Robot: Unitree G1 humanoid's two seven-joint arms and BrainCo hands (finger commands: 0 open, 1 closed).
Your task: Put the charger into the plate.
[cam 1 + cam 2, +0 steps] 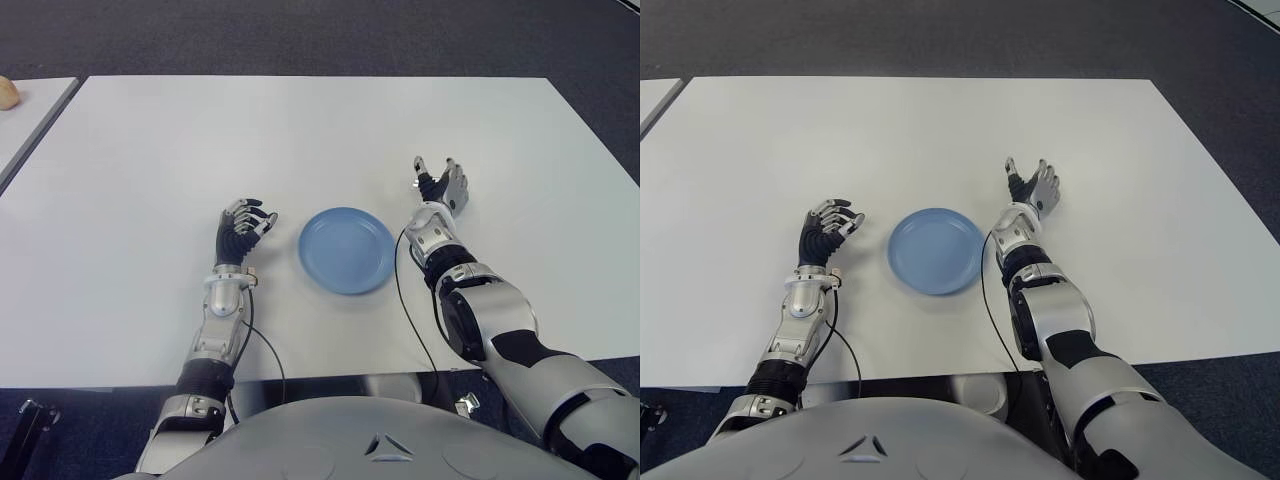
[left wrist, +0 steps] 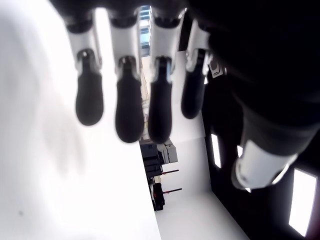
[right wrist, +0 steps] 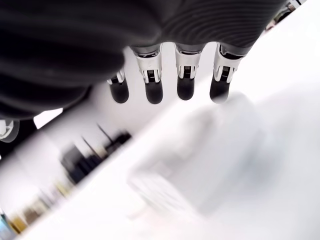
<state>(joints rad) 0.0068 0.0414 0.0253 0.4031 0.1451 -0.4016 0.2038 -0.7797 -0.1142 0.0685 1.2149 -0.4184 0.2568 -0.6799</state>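
— White surface (image 1: 300, 130) with a blue plate (image 1: 347, 250) on it. Where's the charger?
— A blurred white block, seemingly the charger (image 3: 200, 160), lies under my right hand (image 1: 440, 185), right of the plate. That hand's fingers are spread and grip nothing. My left hand (image 1: 240, 230), left of the plate, is relaxed and empty.

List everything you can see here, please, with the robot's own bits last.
Table: one, white, in front of the robot.
Plate: one, light blue, on the table between the two hands, nothing in it.
Blurred white block: one, on the table under the right fingers; possibly the charger, cannot tell.
Second table: one, white, far left.
Tan object: one, on that second table, cut off by the edge.
Floor: dark grey.
Left robot hand: left of the plate, fingers curled.
Right robot hand: right of the plate, open.
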